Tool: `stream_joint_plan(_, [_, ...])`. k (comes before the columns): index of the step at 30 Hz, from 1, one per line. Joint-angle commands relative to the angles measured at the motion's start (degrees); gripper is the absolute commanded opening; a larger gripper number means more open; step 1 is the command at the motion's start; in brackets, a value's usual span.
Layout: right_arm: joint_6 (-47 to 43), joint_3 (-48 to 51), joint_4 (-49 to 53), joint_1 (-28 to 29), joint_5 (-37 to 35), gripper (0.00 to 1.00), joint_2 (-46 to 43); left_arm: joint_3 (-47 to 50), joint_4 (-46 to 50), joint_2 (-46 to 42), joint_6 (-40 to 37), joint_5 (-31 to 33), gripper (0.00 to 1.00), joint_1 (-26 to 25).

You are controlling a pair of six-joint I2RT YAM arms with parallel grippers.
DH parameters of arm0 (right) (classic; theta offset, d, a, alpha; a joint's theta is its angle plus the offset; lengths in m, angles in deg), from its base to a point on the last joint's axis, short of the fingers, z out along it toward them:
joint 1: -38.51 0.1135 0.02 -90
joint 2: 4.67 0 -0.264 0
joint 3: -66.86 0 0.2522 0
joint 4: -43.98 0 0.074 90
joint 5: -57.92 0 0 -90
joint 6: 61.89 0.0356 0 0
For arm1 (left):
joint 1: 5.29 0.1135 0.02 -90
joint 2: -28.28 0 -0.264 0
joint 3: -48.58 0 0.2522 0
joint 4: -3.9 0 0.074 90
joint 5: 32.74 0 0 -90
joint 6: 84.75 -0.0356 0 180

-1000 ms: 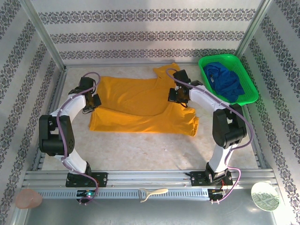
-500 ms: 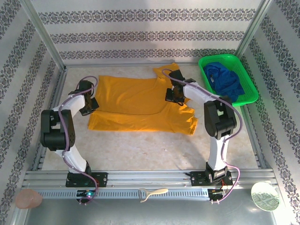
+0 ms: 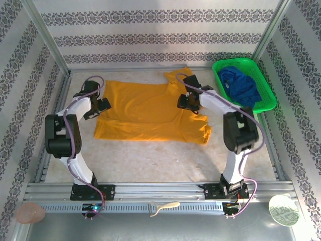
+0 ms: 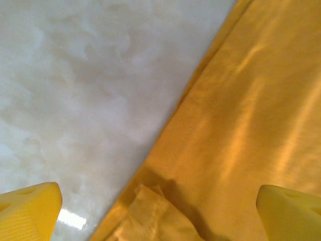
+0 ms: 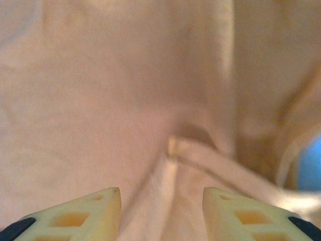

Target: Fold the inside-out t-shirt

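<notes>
Shirt (image 3: 150, 113) lies flat; open table (image 3: 150, 160) along its near hem. Left gripper (image 3: 99, 106) spread wide at shirt's left edge; right gripper (image 3: 185, 102) parted, empty, over its right side. Patterned walls (image 3: 160, 40) behind.

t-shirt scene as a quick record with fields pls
t-shirt: orange-yellow, lying flat on the table, a fold line running across it
left fingers: wide apart over the shirt's left edge, nothing between them
right fingers: apart above wrinkled cloth near the right sleeve
basket: green, far right corner, holds a dark blue garment
fold: not finished
</notes>
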Motion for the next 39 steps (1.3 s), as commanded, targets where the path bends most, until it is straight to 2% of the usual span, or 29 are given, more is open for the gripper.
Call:
stream_joint_plan(1, [0.6, 9.2, -2.3, -0.6, 0.8, 0.48, -10.2, 4.4, -0.1, -8.5, 3.0, -5.9, 1.00, 0.3])
stream_joint_plan(5, [3.5, 19.9, -6.2, -0.9, 3.3, 0.49, -16.5, 13.9, -7.5, -13.3, 8.9, -13.0, 1.00, -2.1])
stream_joint_plan(10, [7.8, 28.8, -10.6, -1.2, 6.2, 0.49, -17.4, 22.0, -17.1, -11.1, 14.4, -17.0, 1.00, -3.4])
stream_joint_plan(16, [16.0, 40.3, -15.1, -4.2, 7.2, 0.49, -19.4, 26.8, -18.8, -9.6, 15.9, -15.9, 1.00, -3.3])
stream_joint_plan(22, [24.7, 49.3, -15.6, -6.8, 6.5, 0.51, -28.3, 34.3, -16.6, -16.8, 20.4, -12.8, 1.00, -3.4])
stream_joint_plan(27, [27.4, 51.6, -12.4, -7.7, 5.5, 0.51, -37.1, 42.3, -17.1, -27.7, 25.9, -12.7, 1.00, -3.4])
stream_joint_plan(32, [22.3, 46.7, -2.0, -7.7, 2.1, 0.53, -48.6, 40.3, -11.0, -38.1, 24.5, -12.4, 1.00, -3.4])
stream_joint_plan(35, [19.9, 44.9, 4.1, -7.7, 1.6, 0.56, -51.3, 37.8, -8.6, -40.1, 22.9, -13.6, 1.00, -3.4])
stream_joint_plan(39, [21.2, 48.0, 6.1, -7.1, 2.2, 0.58, -54.6, 37.3, -9.9, -39.4, 23.0, -16.2, 1.00, -3.4])
